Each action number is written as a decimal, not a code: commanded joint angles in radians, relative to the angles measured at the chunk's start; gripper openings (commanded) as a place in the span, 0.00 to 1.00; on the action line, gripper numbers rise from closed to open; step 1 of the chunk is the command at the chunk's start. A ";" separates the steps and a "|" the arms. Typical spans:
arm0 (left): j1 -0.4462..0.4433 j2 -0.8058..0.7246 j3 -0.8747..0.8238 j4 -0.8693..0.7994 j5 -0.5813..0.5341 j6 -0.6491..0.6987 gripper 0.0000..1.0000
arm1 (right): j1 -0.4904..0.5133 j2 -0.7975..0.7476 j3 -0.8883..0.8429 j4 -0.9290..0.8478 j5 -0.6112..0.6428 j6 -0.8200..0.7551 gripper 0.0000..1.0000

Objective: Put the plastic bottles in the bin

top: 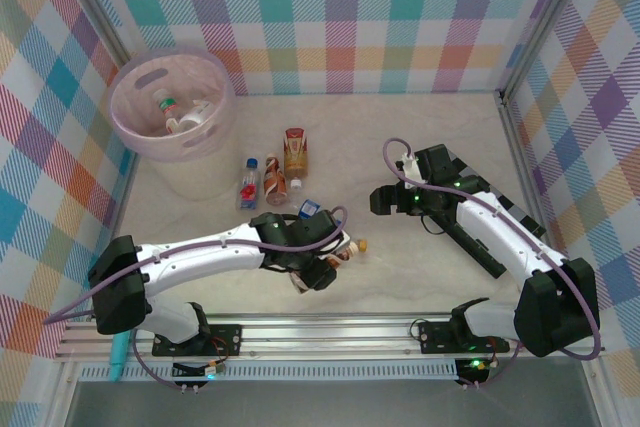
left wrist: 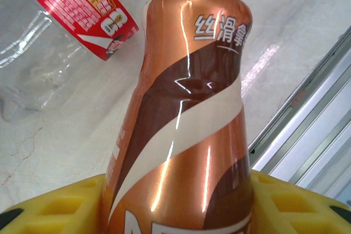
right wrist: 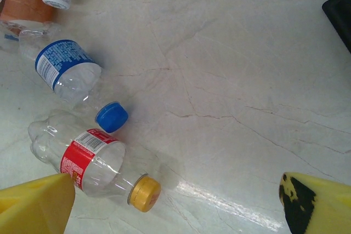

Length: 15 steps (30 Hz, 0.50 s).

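One copper-brown plastic bottle (left wrist: 186,124), clamped by the left gripper (left wrist: 175,212), should be lifted clear toward the upper-left round pink plastic bin (top: 150,147); right gripper (right wrist: 175,204) is held wide.

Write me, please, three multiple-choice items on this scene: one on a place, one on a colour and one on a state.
1. Where is the brown bottle in the left wrist view?
A) between the left gripper's fingers
B) on top of another bottle
C) upright and untouched

2. What colour is the cap on the clear red-labelled bottle in the right wrist view?
A) green
B) yellow
C) black

3. How does the right gripper stand?
A) shut on a bottle
B) shut with nothing in it
C) open, holding nothing

Answers:
1 A, the yellow fingers sit on either side of the bottle.
2 B, the cap shows yellow against the pale table.
3 C, its fingers stand wide apart with bare table between them.
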 commanded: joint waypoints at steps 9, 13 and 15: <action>0.157 -0.028 0.226 -0.159 0.038 0.104 0.00 | -0.001 -0.025 0.000 0.019 -0.047 0.014 0.96; 0.244 -0.016 0.354 -0.209 0.028 0.114 0.00 | -0.002 -0.024 -0.010 0.034 -0.067 0.020 0.96; 0.287 -0.005 0.419 -0.231 0.004 0.113 0.00 | -0.001 -0.021 -0.016 0.043 -0.076 0.024 0.96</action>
